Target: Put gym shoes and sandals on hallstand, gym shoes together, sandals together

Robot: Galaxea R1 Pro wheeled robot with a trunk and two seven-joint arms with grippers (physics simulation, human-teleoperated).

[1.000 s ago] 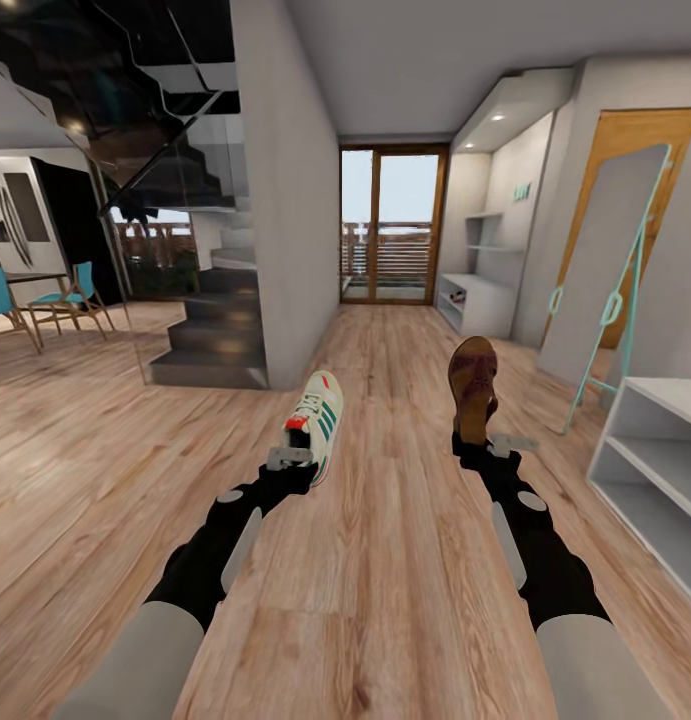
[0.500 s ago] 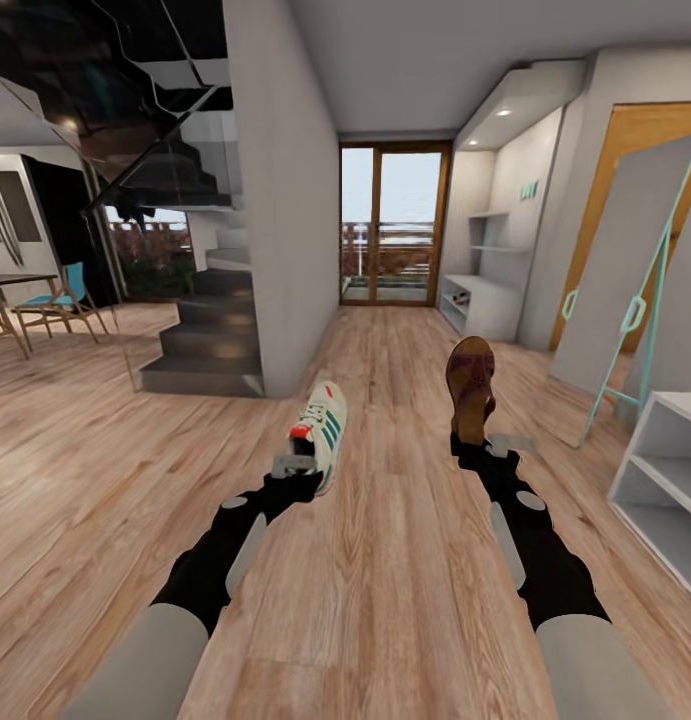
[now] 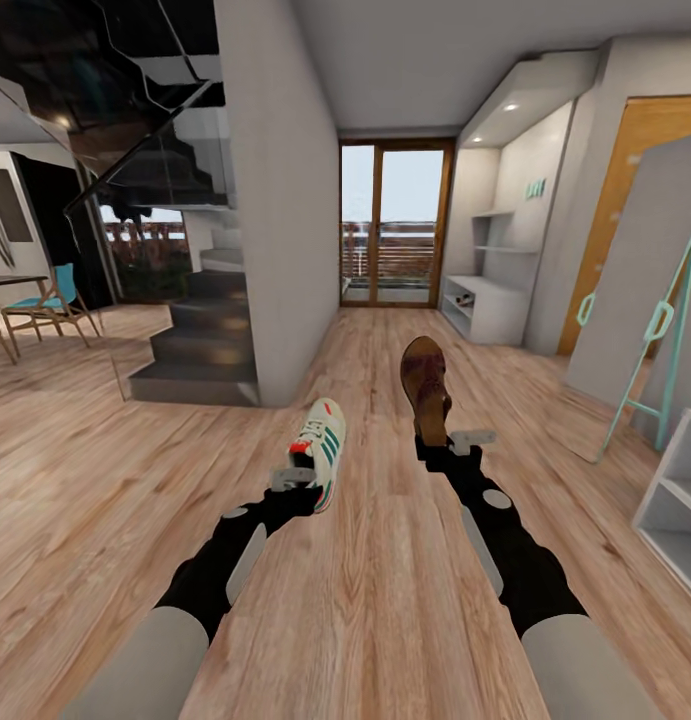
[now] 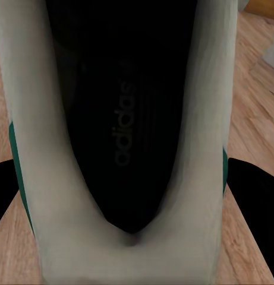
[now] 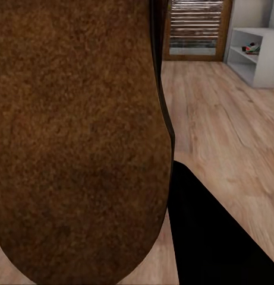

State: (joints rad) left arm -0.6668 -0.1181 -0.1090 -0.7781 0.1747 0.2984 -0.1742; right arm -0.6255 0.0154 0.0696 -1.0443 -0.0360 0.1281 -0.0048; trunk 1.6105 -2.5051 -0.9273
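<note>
- Our left gripper (image 3: 297,474) is clamped on a gym shoe (image 3: 321,448), held above the corridor floor (image 3: 385,580).
- Our right gripper (image 3: 447,445) grips a sandal (image 3: 425,388), toe forward.
- The hallstand (image 3: 485,305) stands far ahead, right of the corridor.

Both arms fwd; left gripper (image 3: 303,478), right gripper (image 3: 440,442) clamped, loaded.

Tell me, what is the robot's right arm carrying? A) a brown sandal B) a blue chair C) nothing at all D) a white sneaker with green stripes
A: the right gripper is closed on the heel end of a brown sandal held up above the wood floor, while the left gripper holds the white gym shoe.
</note>
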